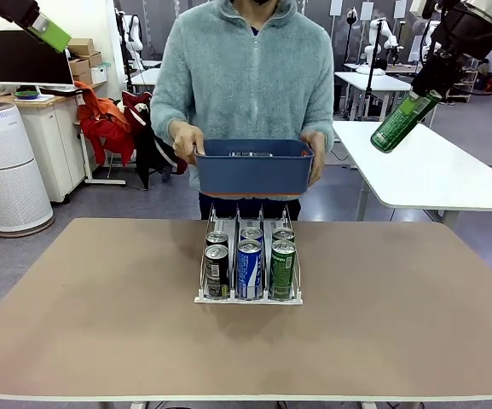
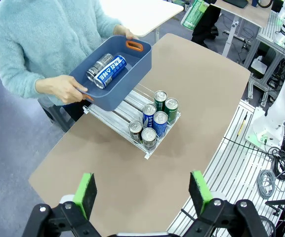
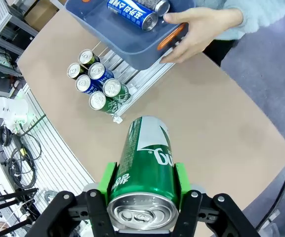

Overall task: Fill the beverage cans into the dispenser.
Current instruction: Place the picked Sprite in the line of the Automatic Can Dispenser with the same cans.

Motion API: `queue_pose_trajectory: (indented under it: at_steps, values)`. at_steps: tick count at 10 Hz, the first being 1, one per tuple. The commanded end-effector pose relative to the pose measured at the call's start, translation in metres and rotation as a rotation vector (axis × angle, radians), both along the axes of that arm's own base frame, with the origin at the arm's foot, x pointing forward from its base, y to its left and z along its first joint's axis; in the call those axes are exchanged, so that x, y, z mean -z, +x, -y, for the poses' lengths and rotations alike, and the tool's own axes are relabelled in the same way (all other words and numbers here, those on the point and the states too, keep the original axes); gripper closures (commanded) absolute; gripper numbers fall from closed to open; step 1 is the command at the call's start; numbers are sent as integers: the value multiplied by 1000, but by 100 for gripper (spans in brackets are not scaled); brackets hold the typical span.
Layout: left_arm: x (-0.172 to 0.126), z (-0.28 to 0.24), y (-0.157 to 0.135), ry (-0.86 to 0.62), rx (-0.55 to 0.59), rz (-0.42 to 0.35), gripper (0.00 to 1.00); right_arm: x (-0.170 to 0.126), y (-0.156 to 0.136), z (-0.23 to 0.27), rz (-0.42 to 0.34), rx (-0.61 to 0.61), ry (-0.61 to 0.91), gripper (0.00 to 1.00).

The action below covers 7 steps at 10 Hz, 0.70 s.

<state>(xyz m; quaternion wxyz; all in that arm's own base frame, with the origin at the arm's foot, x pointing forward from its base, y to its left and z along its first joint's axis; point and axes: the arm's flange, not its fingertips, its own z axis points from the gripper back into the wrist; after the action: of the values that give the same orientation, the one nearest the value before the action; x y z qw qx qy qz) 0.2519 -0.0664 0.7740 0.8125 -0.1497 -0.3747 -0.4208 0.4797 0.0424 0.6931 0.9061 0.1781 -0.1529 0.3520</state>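
— Where's the right end effector (image 1: pixel 431 83)?
— Upper right of the front frame, clenched on a green can (image 1: pixel 402 122), which hangs tilted, high above the worktop (image 1: pixel 399 307).
— And the left end effector (image 1: pixel 48 31)?
— Upper left, released, jaws wide with nothing between them.
— The dispenser (image 1: pixel 248 300)?
— Centre of the frame, with six cans (image 1: pixel 249 269) in its three lanes. Behind it a person holds a blue bin (image 1: pixel 254 175) containing two more cans (image 2: pixel 107 71).

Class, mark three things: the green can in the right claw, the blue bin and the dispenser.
green can (image 3: pixel 144 163), right wrist view, on its printed side.
blue bin (image 1: pixel 254 175), front view, on its front wall.
dispenser (image 1: pixel 248 300), front view, on its white front lip.
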Motion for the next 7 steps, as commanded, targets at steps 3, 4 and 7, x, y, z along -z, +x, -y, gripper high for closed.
queue_pose_trajectory:
  at_steps: [3, 4, 7]
  values:
    - [3, -1, 0, 8, 3, 5, 0, 9, -63, -33, -25, 104, -49, 42]
    - [3, -1, 0, 8, 3, 5, 0, 26, -72, -45, -12, 113, -45, 42]
    - [3, -1, 0, 8, 3, 5, 0, 66, -96, -70, -63, 14, -77, 42]
